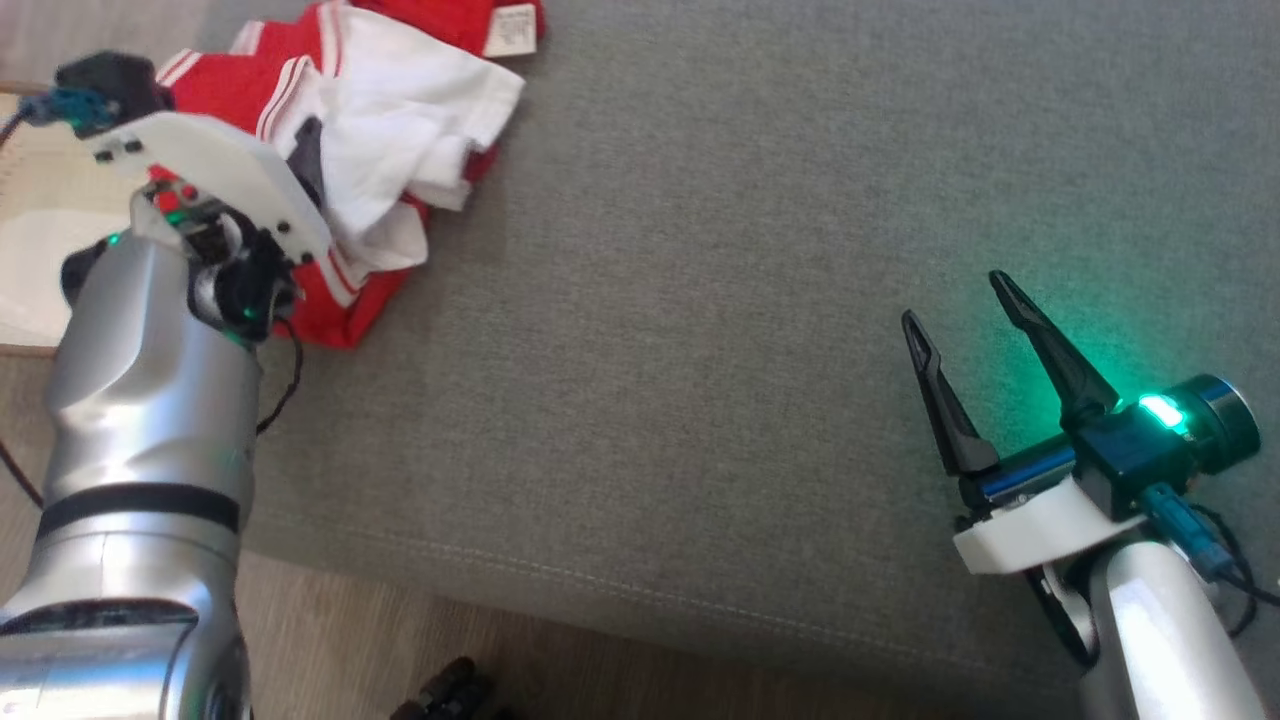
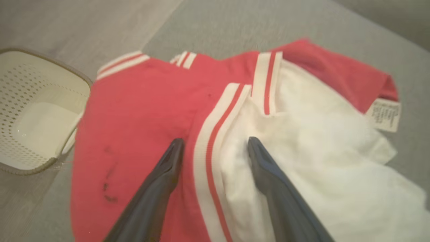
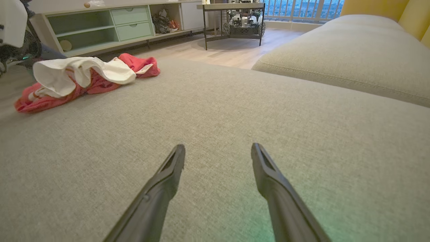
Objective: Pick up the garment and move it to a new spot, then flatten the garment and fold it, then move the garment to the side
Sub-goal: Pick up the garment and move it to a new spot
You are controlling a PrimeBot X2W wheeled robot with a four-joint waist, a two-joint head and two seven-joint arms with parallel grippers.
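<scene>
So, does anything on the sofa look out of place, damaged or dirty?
Yes. The red and white shirt lies crumpled in a heap near the edge of the grey cushion, its care label showing, so it may be partly inside out. The red fabric carries a few dark smudges.

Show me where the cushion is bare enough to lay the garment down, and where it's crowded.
Free: the wide stretch of grey cushion between the garment and the open right jaws, down to the front seam. Crowded: the left corner, where the open left jaws hang over the crumpled garment, beside the white basket.
</scene>
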